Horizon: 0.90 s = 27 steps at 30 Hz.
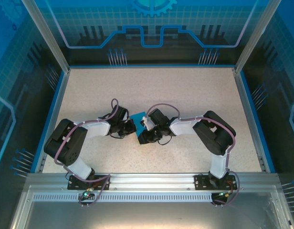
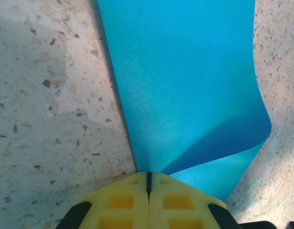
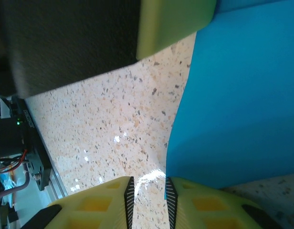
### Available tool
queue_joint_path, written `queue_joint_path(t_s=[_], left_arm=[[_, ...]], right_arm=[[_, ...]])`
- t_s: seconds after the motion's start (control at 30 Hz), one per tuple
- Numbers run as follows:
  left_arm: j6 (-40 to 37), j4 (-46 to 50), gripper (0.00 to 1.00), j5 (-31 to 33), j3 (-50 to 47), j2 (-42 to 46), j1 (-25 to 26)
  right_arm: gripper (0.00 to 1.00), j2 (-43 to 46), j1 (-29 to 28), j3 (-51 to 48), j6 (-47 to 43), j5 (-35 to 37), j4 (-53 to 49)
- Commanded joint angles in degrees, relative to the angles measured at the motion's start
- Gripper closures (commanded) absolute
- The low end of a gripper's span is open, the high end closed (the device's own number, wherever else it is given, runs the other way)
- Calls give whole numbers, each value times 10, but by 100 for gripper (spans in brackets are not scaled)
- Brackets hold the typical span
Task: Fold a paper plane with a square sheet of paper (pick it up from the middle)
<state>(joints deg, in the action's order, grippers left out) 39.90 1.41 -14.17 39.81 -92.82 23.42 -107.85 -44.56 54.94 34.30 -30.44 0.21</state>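
Left jaws clamp the paper sheet [image 2: 185, 86], which runs straight ahead; right jaws, narrowly parted, sit at its edge.

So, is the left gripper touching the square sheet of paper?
Touching. The left wrist view shows the left gripper shut on the square sheet of paper, which fans out from its closed fingertips.

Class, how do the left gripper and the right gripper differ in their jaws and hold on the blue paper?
The left gripper has jaws shut on the blue paper; the right gripper has jaws apart. Paper leaves the left gripper's seam but lies beside the right gripper's gap. Both are yellow.
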Motion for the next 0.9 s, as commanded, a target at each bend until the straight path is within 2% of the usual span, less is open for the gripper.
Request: queue_joint_path(t_s=[0.0, 0.13, 0.57, 0.87], left_arm=[[-19, 13, 100, 14, 12, -11, 0], [-20, 13, 100, 15, 11, -13, 0], [-19, 17, 100, 20, 14, -18, 0], [-19, 19, 100, 19, 22, -29, 0]], right_arm=[[72, 37, 8, 20, -4, 15, -9], [71, 44, 13, 28, -9, 24, -15], [75, -20, 6, 60, -22, 24, -53], [77, -39, 5, 48, -6, 55, -60]])
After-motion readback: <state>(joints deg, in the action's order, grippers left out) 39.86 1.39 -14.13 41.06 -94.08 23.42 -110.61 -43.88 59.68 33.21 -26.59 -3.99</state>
